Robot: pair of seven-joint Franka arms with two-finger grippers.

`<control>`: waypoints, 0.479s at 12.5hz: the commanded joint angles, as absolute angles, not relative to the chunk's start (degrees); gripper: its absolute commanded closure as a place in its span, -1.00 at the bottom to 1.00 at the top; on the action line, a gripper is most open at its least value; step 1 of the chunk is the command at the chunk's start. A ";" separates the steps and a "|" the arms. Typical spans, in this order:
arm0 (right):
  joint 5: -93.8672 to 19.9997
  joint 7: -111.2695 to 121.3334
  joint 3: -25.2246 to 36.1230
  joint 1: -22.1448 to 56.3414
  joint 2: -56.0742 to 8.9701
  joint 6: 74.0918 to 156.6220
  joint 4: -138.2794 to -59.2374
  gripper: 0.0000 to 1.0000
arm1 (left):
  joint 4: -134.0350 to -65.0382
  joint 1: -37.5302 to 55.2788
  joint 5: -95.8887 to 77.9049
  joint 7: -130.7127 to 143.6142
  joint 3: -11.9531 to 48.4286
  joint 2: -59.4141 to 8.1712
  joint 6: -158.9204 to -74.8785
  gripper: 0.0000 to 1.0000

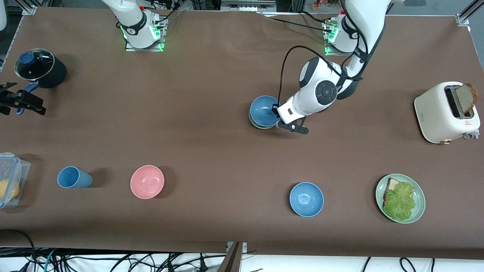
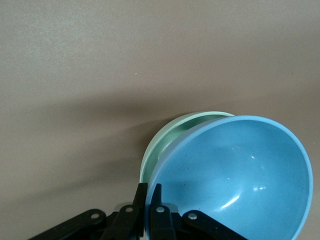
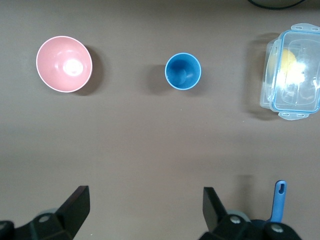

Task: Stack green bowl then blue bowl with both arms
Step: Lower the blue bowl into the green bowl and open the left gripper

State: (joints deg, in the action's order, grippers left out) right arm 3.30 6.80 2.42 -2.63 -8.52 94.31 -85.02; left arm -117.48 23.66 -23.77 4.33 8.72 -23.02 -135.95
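Note:
The pale green bowl (image 1: 257,125) stands mid-table, toward the left arm's end. One blue bowl (image 1: 263,109) rests inside it, tilted a little, so only a crescent of the green bowl's rim (image 2: 162,145) shows beside the blue bowl (image 2: 235,175). My left gripper (image 1: 276,111) is shut on the blue bowl's rim, one finger inside and one outside (image 2: 149,192). A second blue bowl (image 1: 306,199) sits alone nearer the front camera. My right gripper (image 1: 26,102) hangs open and empty (image 3: 145,200) at the right arm's end of the table, by the pot's blue handle (image 3: 279,200).
A pink bowl (image 1: 147,181), a blue cup (image 1: 73,177) and a clear lidded container (image 1: 9,181) lie toward the right arm's end. A black lidded pot (image 1: 39,68) stands by the right gripper. A toaster with bread (image 1: 448,112) and a green plate with lettuce (image 1: 400,198) sit at the left arm's end.

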 commanded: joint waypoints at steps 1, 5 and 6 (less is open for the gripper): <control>3.78 7.47 2.20 -2.99 -8.00 94.57 -85.34 -0.99 | -116.54 24.35 -23.11 5.18 8.35 -23.29 -135.97 0.12; 3.78 7.38 2.20 -2.99 -8.00 94.66 -85.34 -0.99 | -116.81 24.35 -23.20 5.27 8.35 -22.50 -135.97 -1.00; 3.78 7.47 2.11 -3.08 -8.00 94.66 -85.34 -0.99 | -116.81 24.08 -23.29 5.27 8.26 -21.54 -135.79 -1.00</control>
State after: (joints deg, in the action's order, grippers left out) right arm 3.30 6.80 2.43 -2.63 -8.52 94.31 -85.02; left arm -117.19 23.66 -23.77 4.33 8.72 -22.98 -136.02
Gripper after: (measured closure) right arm 0.000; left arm 0.357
